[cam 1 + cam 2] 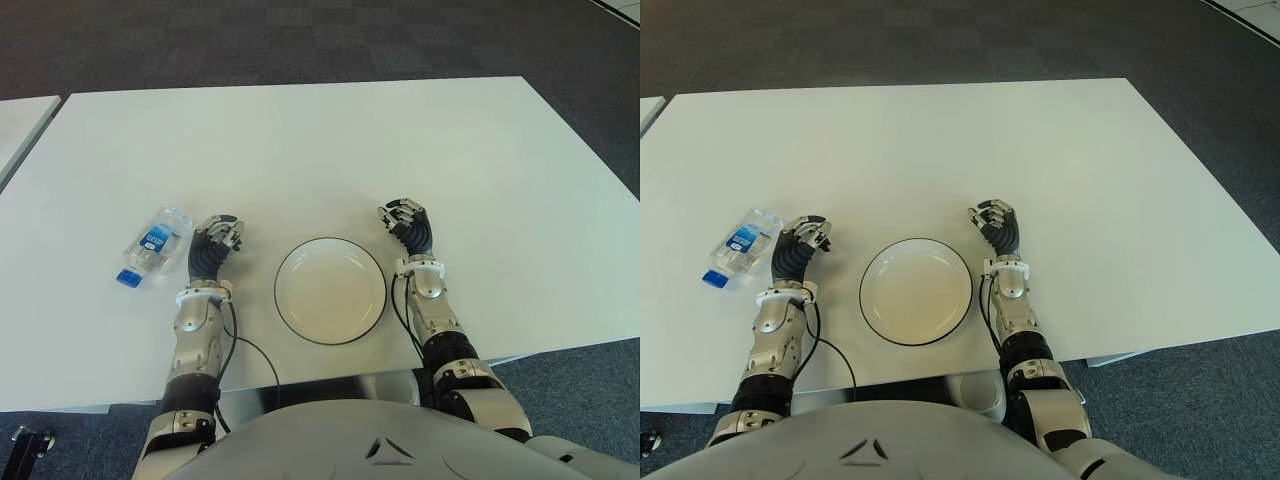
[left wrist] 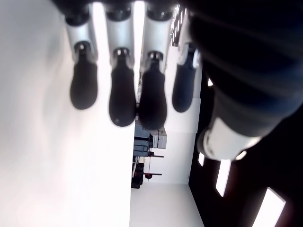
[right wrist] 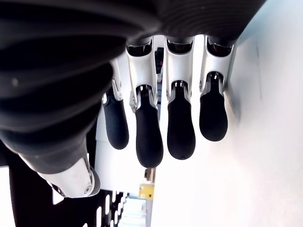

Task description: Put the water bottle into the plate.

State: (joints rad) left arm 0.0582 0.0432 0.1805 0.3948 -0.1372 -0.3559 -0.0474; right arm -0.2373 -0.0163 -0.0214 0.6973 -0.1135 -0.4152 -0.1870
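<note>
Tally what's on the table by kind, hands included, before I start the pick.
Water bottle: 1, lying left of the left hand
Plate: 1, nothing in it
Hands: 2, left hand and right hand, both holding nothing
Total: 4

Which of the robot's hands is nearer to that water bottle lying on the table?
Left. The left hand sits just beside the water bottle; the right hand is beyond the plate.
</note>
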